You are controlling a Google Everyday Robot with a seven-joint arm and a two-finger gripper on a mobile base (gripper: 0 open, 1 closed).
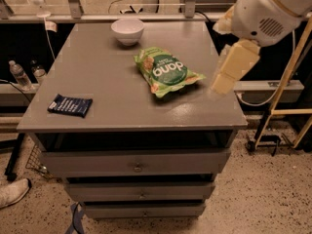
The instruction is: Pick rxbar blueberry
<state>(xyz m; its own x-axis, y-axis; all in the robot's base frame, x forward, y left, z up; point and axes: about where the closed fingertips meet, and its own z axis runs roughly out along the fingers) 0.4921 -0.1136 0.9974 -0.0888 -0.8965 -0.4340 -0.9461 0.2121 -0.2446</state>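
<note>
- rxbar blueberry (69,105) — a small flat navy wrapper with rows of white lettering — lies flat at the front-left corner of the grey counter (112,91), close to the left edge and turned slightly askew.
- The tool (228,75) hangs from the white arm at the upper right, its cream-coloured end over the counter's right edge; whether it is wide or narrow cannot be told, and it holds nothing that can be seen.
- The tool is just beside the green snack bag (166,71) and well apart from the bar, which sits on the opposite side of the counter.
- The green bag lies puffed near the middle-right of the counter, between the bar and the tool.
- A white bowl (127,30) stands upright near the back edge, behind the bag.
- Below the top, three drawers (136,164) are stacked; two water bottles (20,76) stand off to the left, and a white shoe (13,193) rests on the speckled floor.
</note>
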